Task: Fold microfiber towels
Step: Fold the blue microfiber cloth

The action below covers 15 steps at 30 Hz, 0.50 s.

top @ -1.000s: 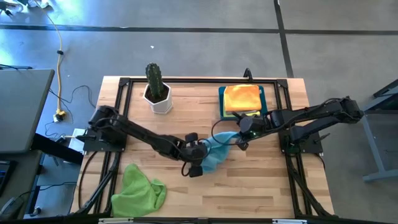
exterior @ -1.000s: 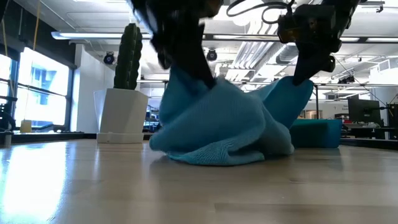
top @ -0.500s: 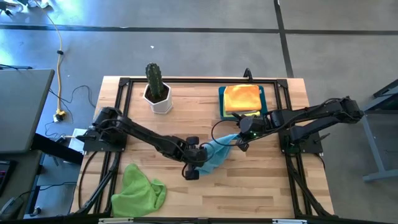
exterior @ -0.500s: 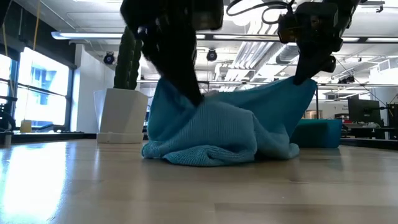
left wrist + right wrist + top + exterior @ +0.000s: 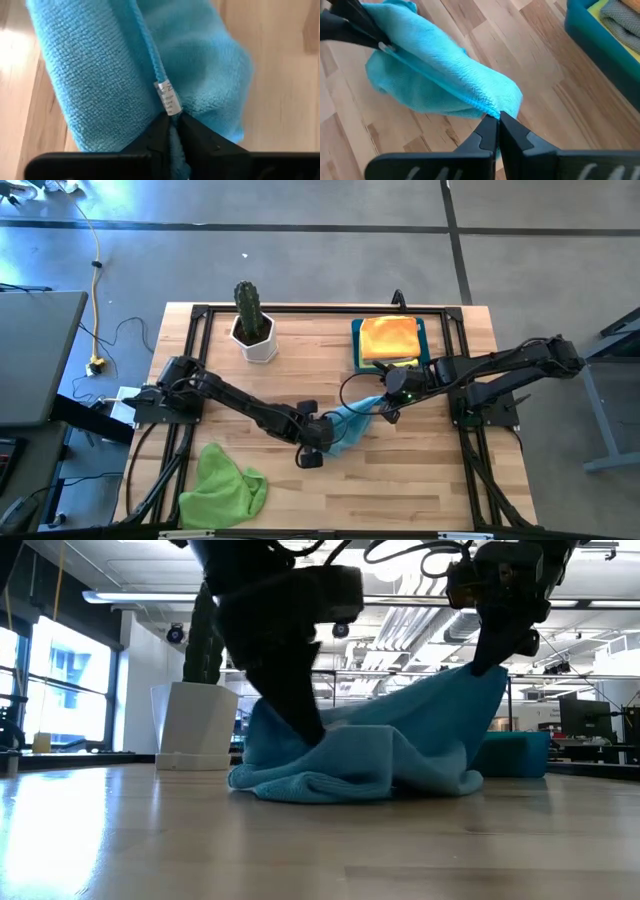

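Note:
A light blue towel (image 5: 347,427) lies bunched at the middle of the table, stretched between my two grippers. My left gripper (image 5: 320,440) is shut on its hem at the near-left end, low over the wood. My right gripper (image 5: 384,402) is shut on the far-right end and holds that end higher (image 5: 487,672). The towel's lower folds (image 5: 340,783) rest on the table. A lime green towel (image 5: 226,486) lies crumpled at the near left. An orange towel (image 5: 388,334) lies folded in the blue bin (image 5: 424,340). My left gripper pinches the towel's stitched hem (image 5: 168,107) between its two fingers, right beside the white label (image 5: 169,97). The fingers slant down from the table's left side. The cloth below the hold lies in folds on the table. My right gripper pinches the towel's hemmed corner (image 5: 490,109) between its two fingers, which slant down from the table's right side. That end is lifted clear of the table, and the hem runs fairly straight from it toward my left gripper (image 5: 384,46).
A cactus in a white pot (image 5: 252,325) stands at the far left. The blue bin (image 5: 600,35) with folded towels sits at the far right, close behind my right gripper. Bare wood lies along the near edge, right of the green towel.
My left gripper has sunk toward the table and drifted a little toward the near edge, tipping steeper, still holding the hem. The towel's left end has come down with it, so the hump has flattened and spread. The right end stays held up.

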Available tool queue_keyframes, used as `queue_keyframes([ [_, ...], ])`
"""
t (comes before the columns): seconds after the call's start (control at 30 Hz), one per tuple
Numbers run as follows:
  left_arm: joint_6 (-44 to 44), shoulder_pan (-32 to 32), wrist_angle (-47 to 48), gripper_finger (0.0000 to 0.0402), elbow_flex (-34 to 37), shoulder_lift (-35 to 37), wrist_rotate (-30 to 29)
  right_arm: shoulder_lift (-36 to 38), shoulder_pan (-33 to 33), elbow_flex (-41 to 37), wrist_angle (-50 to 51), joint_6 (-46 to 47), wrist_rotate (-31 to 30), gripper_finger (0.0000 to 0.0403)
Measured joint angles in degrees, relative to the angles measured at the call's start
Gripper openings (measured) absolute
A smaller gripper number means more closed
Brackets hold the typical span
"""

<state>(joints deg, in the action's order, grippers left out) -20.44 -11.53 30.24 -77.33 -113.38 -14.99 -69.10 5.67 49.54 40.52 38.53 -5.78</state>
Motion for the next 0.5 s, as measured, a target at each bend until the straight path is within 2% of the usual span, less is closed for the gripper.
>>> queue_keyframes([
  [0.27, -3.3, 1.5, 1.5, 0.0083, 0.1, -1.3, -1.0, 0.0, 0.0, 0.0, 0.0, 0.0, 0.0, 0.0000],
  [0.5, -2.1, 3.0, 5.3, 0.0096, 0.0, -1.8, -0.1, 0.0, 0.0, 0.0, -0.1, 0.0, 0.0, 0.0000],
])
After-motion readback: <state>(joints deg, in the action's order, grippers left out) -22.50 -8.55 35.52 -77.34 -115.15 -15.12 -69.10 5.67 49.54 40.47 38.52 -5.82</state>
